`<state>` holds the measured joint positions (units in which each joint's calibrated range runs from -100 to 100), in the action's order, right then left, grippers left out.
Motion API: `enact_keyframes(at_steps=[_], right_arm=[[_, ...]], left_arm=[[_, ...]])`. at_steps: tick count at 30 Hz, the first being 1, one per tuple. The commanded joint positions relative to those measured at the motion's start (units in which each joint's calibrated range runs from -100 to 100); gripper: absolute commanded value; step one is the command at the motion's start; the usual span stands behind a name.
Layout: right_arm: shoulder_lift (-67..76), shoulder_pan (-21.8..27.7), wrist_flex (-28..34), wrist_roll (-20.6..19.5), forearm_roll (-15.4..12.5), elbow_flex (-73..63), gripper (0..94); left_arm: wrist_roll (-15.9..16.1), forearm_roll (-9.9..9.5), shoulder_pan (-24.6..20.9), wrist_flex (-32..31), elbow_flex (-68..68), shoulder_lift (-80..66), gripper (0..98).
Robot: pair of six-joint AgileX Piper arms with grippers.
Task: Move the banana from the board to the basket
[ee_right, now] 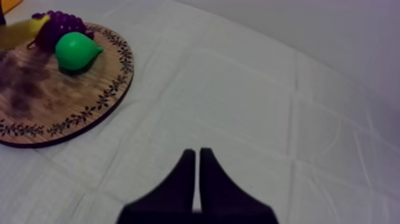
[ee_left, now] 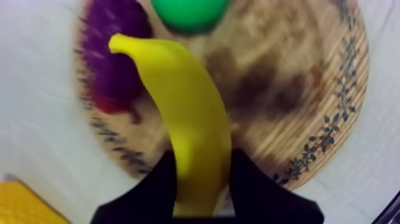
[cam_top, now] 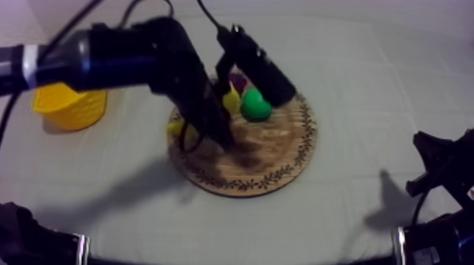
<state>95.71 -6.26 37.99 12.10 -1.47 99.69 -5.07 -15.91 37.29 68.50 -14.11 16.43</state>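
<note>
The left claw [ee_left: 202, 164] is grasping the banana [ee_left: 184, 101] near its middle, over the board [ee_left: 286, 89]. In the top view the arm is hiding most of it. The grapes [ee_left: 110, 53] and pear [ee_left: 189, 12] are lying at the board's twelve o'clock, and the basket [cam_top: 70, 106] is standing at its nine o'clock. The right claw [ee_right: 197, 154] is lying clenched and empty.

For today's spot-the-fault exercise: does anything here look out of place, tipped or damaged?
Nothing stands out: the left gripper grips the yellow toy banana at the round wooden board; the yellow basket stands upright.
</note>
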Motion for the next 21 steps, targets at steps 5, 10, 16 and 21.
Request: enact_keyframes(at_steps=[5,10,16,21], right_arm=[[0.0,0.0,0.0,0.0,0.0,0.0,0.5],[0.0,0.0,0.0,0.0,0.0,0.0,0.5],[0.0,0.0,0.0,0.0,0.0,0.0,0.5],[0.0,0.0,0.0,0.0,0.0,0.0,0.5]], left_arm=[[1.0,-2.77,-3.5,4.5,5.7,-8.4,28.3],[2.2,-3.75,-9.6,5.8,8.2,-13.1,28.1],[3.4,-4.00,-17.9,5.4,9.0,-16.5,28.2],[3.9,-3.99,-24.6,3.9,8.5,-17.2,27.9]])
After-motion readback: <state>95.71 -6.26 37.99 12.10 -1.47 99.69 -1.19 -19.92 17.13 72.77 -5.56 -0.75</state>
